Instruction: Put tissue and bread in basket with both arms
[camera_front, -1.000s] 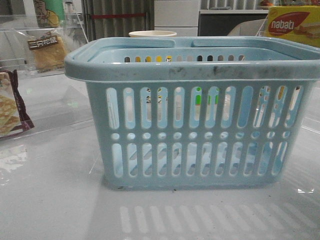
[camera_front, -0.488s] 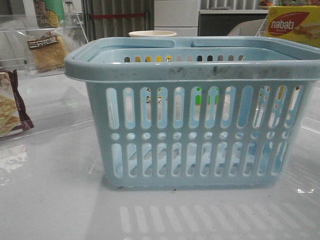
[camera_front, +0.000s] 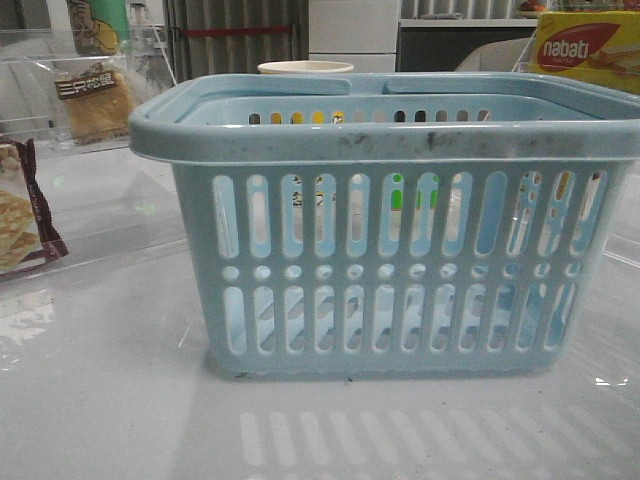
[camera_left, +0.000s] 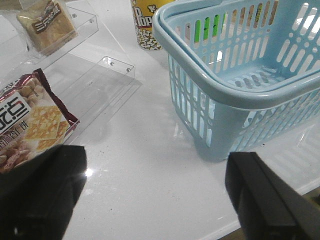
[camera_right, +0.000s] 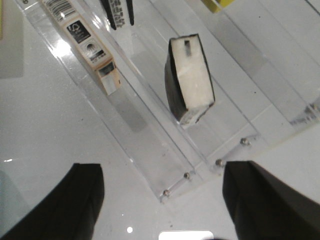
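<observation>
front: light-blue basket (camera_front: 400, 240) mid-worktop, nothing visible inside; bread (camera_front: 95, 100) on acrylic shelf at far-left edge | left wrist: left gripper (camera_left: 155, 200) fingers spread, holding nothing, bread (camera_left: 47, 25) well off; maroon cracker packet (camera_left: 30, 125) nearer, risk of wrong grab | right wrist: right gripper (camera_right: 162, 200) spread above tissue (camera_right: 189, 77) on acrylic step; pack may slide

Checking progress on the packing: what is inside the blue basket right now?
Nothing visible: the basket floor that shows in the left wrist view is bare. Its far part lies outside that view, and the front wall hides most of it from the front.
</observation>
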